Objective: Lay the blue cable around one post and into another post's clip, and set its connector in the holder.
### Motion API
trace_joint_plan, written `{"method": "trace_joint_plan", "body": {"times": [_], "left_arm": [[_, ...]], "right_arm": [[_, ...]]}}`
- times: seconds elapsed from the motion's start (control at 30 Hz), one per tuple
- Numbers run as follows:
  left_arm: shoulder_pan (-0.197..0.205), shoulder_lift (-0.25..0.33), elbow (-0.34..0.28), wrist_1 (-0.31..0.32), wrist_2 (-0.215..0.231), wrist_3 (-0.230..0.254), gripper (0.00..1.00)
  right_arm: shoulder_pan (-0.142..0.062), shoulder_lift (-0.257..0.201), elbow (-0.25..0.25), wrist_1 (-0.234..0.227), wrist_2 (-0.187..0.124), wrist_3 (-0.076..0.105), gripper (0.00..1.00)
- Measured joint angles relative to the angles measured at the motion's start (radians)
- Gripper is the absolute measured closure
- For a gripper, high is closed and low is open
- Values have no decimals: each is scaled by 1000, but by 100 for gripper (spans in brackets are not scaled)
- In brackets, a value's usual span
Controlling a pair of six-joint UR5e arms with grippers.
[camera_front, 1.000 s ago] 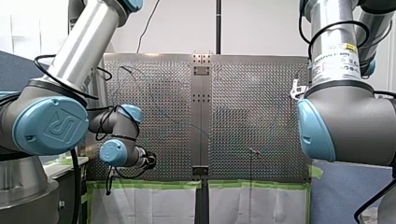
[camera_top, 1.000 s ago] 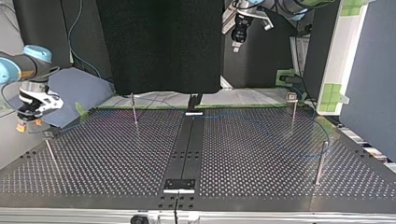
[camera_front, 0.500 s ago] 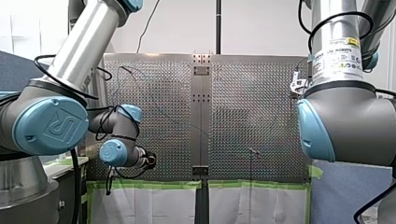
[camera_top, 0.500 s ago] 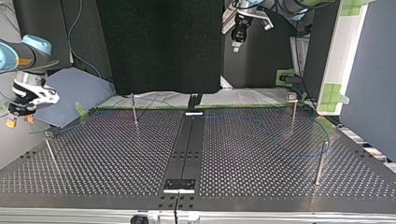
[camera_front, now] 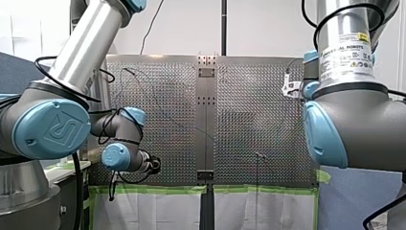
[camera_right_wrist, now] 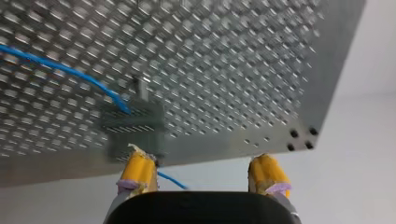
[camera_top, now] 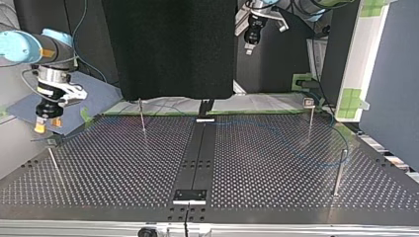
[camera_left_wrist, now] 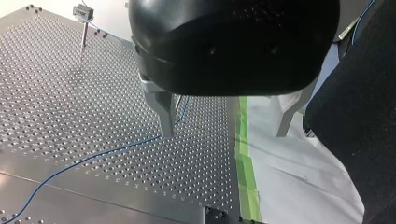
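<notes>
My right gripper (camera_right_wrist: 200, 161) stands by the table's (camera_right_wrist: 233, 70) edge. A clip post (camera_right_wrist: 135, 119) sits just ahead of one finger. The cable (camera_right_wrist: 70, 72) runs across the table to that clip.

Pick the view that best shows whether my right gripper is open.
The right wrist view: my right gripper shows both yellow pads apart, so it is open. The top view shows it small at its left; the front view mostly hides it; the left wrist view misses it.

My right gripper (camera_top: 48, 124) hangs at frame left, jaws parted, above a clip post (camera_top: 51, 148); blue cable (camera_top: 321, 164) trails across the bench (camera_top: 123, 168).
</notes>
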Motion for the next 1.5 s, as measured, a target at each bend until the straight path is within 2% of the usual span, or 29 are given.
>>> {"method": "trace_joint_plan", "body": {"times": [0.13,0.3,0.4,0.67,0.97,1.07,1.27,1.5], "left_arm": [[1,0,0,0,2,-15,0],[3,0,0,2,1,-44,0],[3,0,0,2,0,-58,0],[0,0,10,35,-4,-79,0],[-12,1,63,104,-64,-93,0],[-20,2,88,98,-81,-75,0],[-35,4,116,90,-87,-27,0],[-39,27,118,88,-91,-42,0]], "right_arm": [[41,0,41,12,39,-1,0],[88,0,86,48,86,-4,0],[117,0,105,69,115,-4,0],[190,2,130,88,185,0,0],[269,4,149,128,261,-1,0],[300,6,175,118,269,-3,0],[359,10,212,116,275,-28,0],[430,28,213,127,294,-32,0]]}}
